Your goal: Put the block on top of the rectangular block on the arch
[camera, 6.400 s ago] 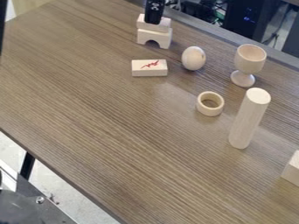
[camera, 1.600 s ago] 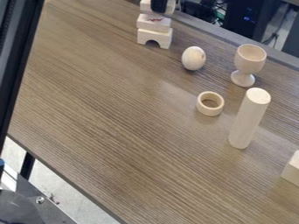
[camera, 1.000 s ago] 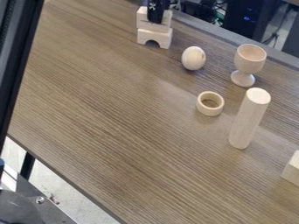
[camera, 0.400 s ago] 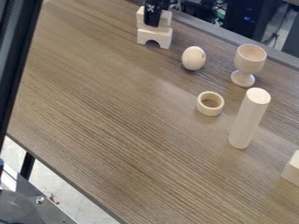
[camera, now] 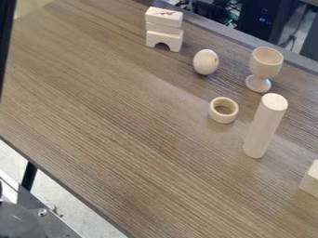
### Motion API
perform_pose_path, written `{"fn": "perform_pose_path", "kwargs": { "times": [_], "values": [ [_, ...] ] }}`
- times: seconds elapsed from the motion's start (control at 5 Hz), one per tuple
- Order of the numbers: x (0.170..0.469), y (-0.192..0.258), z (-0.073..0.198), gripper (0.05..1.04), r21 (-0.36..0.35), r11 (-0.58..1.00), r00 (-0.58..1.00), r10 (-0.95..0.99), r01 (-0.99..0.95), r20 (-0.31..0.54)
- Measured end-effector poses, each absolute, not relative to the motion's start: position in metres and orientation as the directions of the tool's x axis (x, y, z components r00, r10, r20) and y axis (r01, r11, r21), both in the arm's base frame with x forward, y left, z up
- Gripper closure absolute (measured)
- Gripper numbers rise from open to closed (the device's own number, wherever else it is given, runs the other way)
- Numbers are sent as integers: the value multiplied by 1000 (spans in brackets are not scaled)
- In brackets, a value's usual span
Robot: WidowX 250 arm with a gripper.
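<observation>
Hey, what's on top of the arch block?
Two stacked blocks: a lower rectangular block resting on the arch block, then an upper rectangular block with red markings on top. The faces where they meet are covered, so I can't see those.

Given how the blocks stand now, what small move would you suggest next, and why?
I'd probably just hold back and nudge nothing: the red-marked block already lies on the rectangular block, which rests on the arch.

Brown tbl point(camera: 112, 116) w/ arch point(camera: 165, 38), egg point(camera: 205, 62), goblet point(camera: 266, 63), ring point(camera: 222, 119), cyl point(camera: 265, 128), blk point(camera: 311, 180).
</observation>
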State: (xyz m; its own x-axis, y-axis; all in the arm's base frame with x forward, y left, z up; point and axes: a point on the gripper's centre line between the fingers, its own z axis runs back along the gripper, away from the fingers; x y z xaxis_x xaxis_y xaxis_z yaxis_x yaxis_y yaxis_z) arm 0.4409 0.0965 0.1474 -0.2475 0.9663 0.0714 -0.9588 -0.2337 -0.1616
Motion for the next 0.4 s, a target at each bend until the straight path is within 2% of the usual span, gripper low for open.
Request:
{"fn": "perform_pose_path", "kwargs": {
  "times": [0.2, 0.4],
  "values": [
    [430, 78, 148, 85, -65, 24, 17, 994, -998, 105],
    [407, 64, 139, 84, 4, 281, 281, 959, -960, 23]
  ]
}}
